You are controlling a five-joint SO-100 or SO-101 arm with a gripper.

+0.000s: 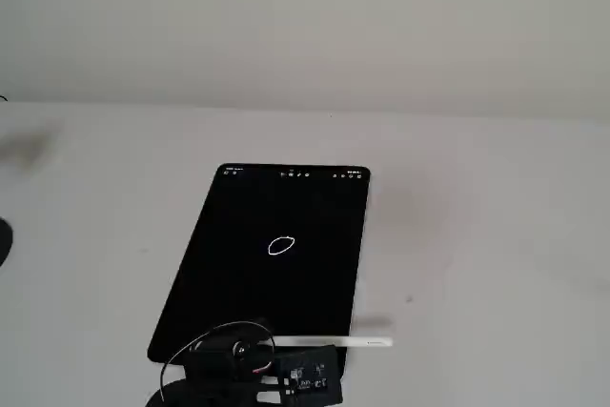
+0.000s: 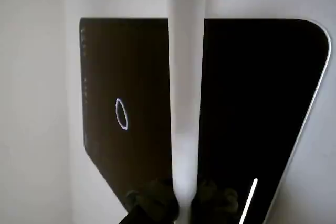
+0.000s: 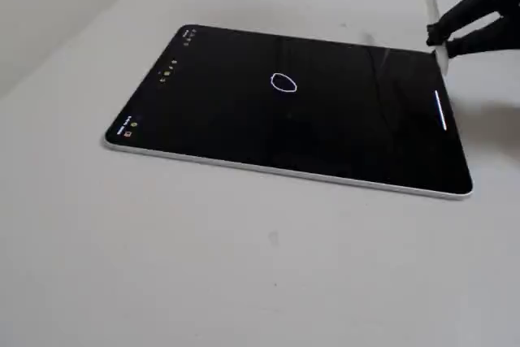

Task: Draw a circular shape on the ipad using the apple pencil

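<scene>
Gripper fingers close on the apple pencil, holding it at the ipad's near short edge in a fixed view. From there the circular shape lies ahead, toward the toolbar end, near the screen's middle. The pencil lies crosswise to the ipad, its long axis along that short edge; its tip is not discernible.
</scene>
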